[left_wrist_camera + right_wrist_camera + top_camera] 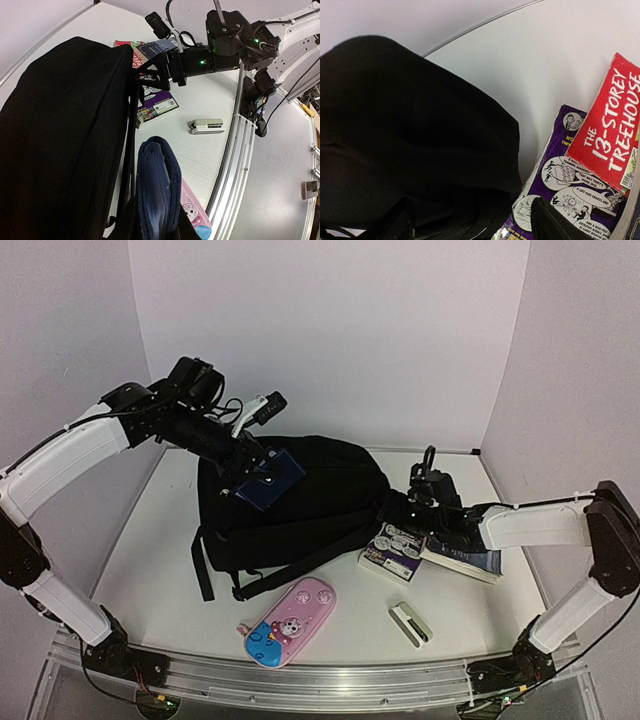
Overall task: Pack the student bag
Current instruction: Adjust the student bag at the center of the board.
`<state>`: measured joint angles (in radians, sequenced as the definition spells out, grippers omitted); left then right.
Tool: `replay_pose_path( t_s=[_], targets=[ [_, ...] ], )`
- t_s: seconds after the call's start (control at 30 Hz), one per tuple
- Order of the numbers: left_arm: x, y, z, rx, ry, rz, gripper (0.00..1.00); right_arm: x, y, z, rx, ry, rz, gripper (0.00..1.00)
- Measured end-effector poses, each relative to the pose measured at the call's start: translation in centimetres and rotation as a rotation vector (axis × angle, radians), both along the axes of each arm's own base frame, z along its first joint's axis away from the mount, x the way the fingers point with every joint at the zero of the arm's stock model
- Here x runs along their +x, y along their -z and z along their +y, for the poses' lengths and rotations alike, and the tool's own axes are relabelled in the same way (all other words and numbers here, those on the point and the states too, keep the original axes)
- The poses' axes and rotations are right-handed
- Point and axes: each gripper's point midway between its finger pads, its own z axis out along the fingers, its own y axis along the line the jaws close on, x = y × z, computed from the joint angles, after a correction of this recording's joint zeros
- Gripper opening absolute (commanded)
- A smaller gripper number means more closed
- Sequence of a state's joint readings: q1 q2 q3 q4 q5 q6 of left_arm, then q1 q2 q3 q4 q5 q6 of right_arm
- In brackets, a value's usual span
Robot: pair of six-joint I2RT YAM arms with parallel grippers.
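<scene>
**Top view.** Student bag (300,510) lying flat mid-scene, straps toward the near edge. Left claw (258,476) poised over the bag's upper left, pinched narrow on navy wallet (285,478). Wallet held clear of the fabric, presumably for lowering inside; no opening made out. Right claw (402,512) at the bag's right edge, above books (405,545). Pencil case (290,625) and stapler (410,622) nearer the front, apart from the bag.

**Left wrist view.** Wallet (157,190) gripped edge-on, student bag (60,140) just beside it on the left.

**Right wrist view.** Fingers (555,225) spread wide, the bag's black fabric between. Student bag (410,150) just ahead and left. Red book (615,135) atop purple book (560,185) to the right. Placed perhaps to steady the bag or fetch a book; cannot tell which.
</scene>
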<state>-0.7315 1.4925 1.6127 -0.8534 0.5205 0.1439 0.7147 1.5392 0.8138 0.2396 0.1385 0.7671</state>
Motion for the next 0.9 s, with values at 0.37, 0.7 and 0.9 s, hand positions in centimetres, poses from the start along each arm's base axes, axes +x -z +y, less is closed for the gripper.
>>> replay_pose_path(
  t_s=[0.37,0.7,0.9],
  targets=[
    [1.2,0.3,1.4,0.103,-0.021,-0.129,0.00,1.9,-0.9,1.1,-0.102,-0.122,-0.109,0.20],
    [3.2,1.7,0.9,0.196,-0.013,-0.344,0.00,2.4,-0.6,1.5,-0.137,-0.159,-0.144,0.04],
    [3.4,0.6,-0.3,0.158,0.017,-0.422,0.00,2.6,-0.4,2.0,-0.126,-0.175,-0.153,0.01]
  ],
)
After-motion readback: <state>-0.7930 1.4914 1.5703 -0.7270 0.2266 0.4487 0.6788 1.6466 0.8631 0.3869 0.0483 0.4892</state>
